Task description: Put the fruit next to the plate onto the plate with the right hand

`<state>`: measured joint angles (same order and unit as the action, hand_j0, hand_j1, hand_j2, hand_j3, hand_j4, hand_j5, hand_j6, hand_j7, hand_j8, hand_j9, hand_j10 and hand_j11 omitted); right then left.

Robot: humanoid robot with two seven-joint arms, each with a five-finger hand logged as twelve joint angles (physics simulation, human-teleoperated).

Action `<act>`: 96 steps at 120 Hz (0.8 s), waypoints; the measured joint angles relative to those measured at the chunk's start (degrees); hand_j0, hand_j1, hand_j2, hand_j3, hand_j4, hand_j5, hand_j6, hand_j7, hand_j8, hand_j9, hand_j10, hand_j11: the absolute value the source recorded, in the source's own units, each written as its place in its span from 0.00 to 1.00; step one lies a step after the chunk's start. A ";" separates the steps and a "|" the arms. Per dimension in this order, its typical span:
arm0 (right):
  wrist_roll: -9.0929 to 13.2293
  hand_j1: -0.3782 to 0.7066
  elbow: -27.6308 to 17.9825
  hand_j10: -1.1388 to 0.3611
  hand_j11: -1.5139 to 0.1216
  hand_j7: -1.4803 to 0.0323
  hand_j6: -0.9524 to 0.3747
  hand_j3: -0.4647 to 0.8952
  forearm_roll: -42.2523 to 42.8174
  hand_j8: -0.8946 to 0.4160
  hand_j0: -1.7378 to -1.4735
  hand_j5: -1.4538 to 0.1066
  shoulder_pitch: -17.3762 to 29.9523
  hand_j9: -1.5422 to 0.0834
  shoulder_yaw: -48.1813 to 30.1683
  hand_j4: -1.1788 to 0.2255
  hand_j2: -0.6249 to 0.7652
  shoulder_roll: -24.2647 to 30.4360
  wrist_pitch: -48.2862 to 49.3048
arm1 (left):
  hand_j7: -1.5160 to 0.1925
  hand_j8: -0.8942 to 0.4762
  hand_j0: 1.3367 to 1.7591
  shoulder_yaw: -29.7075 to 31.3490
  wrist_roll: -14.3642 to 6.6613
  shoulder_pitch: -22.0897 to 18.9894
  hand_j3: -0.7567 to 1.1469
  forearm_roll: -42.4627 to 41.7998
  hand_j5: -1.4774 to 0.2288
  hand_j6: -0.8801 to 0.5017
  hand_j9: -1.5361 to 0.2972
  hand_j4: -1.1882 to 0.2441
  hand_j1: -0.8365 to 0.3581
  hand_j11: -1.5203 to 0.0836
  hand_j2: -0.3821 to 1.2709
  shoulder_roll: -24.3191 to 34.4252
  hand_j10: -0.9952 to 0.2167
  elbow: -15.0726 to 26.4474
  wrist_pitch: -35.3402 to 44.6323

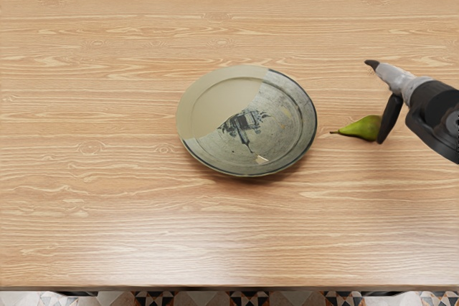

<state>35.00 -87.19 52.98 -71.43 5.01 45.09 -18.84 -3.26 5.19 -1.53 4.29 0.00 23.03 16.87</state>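
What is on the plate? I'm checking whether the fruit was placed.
Nothing: the plate shows only a reflection. The pear lies beside it, partly covered by the right hand.

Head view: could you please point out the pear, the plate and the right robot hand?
pear (pixel 364 128), head view, its green body.
plate (pixel 188 105), head view, its pale left rim.
right robot hand (pixel 416 98), head view, its middle.

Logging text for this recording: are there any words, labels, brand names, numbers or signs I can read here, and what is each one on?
No text can be read in this head view.
plate: a dark printed motif sits inside it, too blurred to tell whether it holds letters.
pear, right hand, table: no markings visible.
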 joint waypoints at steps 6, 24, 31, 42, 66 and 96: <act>0.00 0.03 0.63 0.76 0.93 0.98 0.71 0.34 0.43 0.68 0.30 0.93 0.23 0.95 0.19 0.84 0.45 -1.04 -1.46 | 0.89 0.65 0.76 0.00 -0.01 -0.01 0.40 0.01 0.87 0.64 0.84 0.83 0.99 0.95 0.23 0.00 0.82 0.00 0.00; 0.00 0.03 5.05 0.76 0.93 0.98 0.71 0.34 1.48 0.68 0.30 0.93 1.74 0.95 1.64 0.84 0.45 -6.86 -5.06 | 0.89 0.65 0.76 0.00 0.00 -0.03 0.40 0.01 0.87 0.64 0.84 0.83 0.99 0.95 0.23 0.00 0.82 0.00 0.00; 0.00 0.03 6.43 0.76 0.93 0.98 0.71 0.34 1.67 0.68 0.30 0.93 2.24 0.95 1.98 0.84 0.45 -8.50 -5.55 | 0.89 0.65 0.76 0.00 0.00 -0.03 0.40 0.01 0.87 0.64 0.84 0.83 0.99 0.95 0.23 0.00 0.82 0.00 0.00; 0.00 0.03 7.58 0.76 0.93 0.98 0.71 0.34 1.81 0.68 0.30 0.93 2.74 0.95 3.08 0.84 0.45 -9.65 -5.94 | 0.89 0.65 0.76 0.00 0.00 0.03 0.40 0.01 0.87 0.64 0.84 0.83 0.99 0.95 0.23 0.00 0.82 0.00 0.00; 0.00 0.03 8.48 0.76 0.92 0.98 0.71 0.34 2.03 0.68 0.30 0.93 2.99 0.95 5.15 0.83 0.45 -9.84 -6.29 | 0.89 0.65 0.76 0.00 0.00 -0.01 0.40 0.00 0.87 0.64 0.84 0.83 0.99 0.95 0.23 0.00 0.82 0.00 0.00; 0.00 0.06 8.68 0.74 0.90 0.95 0.69 0.34 3.05 0.66 0.30 0.91 3.30 0.92 5.48 0.81 0.45 -8.77 -10.51 | 0.89 0.65 0.76 0.00 0.00 -0.05 0.40 -0.01 0.87 0.64 0.84 0.83 0.99 0.95 0.23 0.00 0.82 0.00 0.00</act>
<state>35.00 -78.51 56.03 -68.13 10.50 36.33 -29.36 -3.26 5.19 -1.58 4.29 0.00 23.03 16.87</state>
